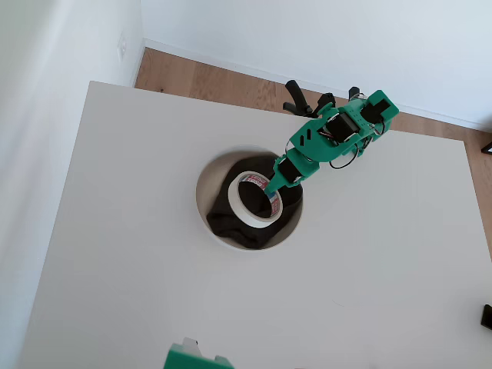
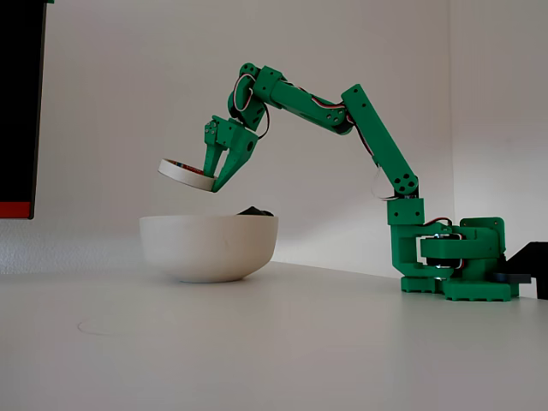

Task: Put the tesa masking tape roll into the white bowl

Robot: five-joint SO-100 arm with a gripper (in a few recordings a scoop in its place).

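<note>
The green arm is reaching out over the white bowl (image 2: pixel 208 247). Its gripper (image 2: pixel 217 177) is pinching the tesa masking tape roll (image 2: pixel 186 174) by one edge, with the jaws closed on the ring. The tape roll is hanging in the air above the bowl, tilted a little and not touching it. In the overhead view the roll (image 1: pixel 254 200) is sitting over a dark grey cloth (image 1: pixel 231 219) that is lying inside the bowl (image 1: pixel 201 188). The bowl is resting on the white table (image 1: pixel 138 292).

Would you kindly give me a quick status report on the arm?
Tool shut on tape roll. Roll held tilted above white bowl, not touching. Dark cloth lies in bowl.
</note>
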